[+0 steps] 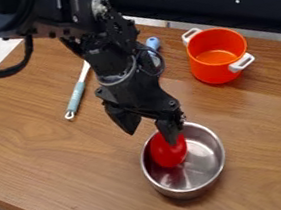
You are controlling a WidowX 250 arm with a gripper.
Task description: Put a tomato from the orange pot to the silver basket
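The black gripper (pixel 153 136) hangs over the upper left part of the silver bowl-like basket (pixel 207 152), its two fingertips spread wide apart. A red tomato (pixel 168 154) lies inside the silver basket, toward its left side. The right fingertip overlaps the top of the tomato in the view, while the left one is off to the left, outside the rim; whether the right one touches the tomato I cannot tell. The orange pot (pixel 217 55) with white handles stands upright at the upper right, and its visible inside holds nothing.
A utensil with a light blue handle (pixel 76 96) lies left of the arm. A blue-ended item (pixel 152 43) is partly behind the arm. A dark rail (pixel 234 4) runs along the back of the wooden counter (pixel 64 160). Stove parts show at the lower left.
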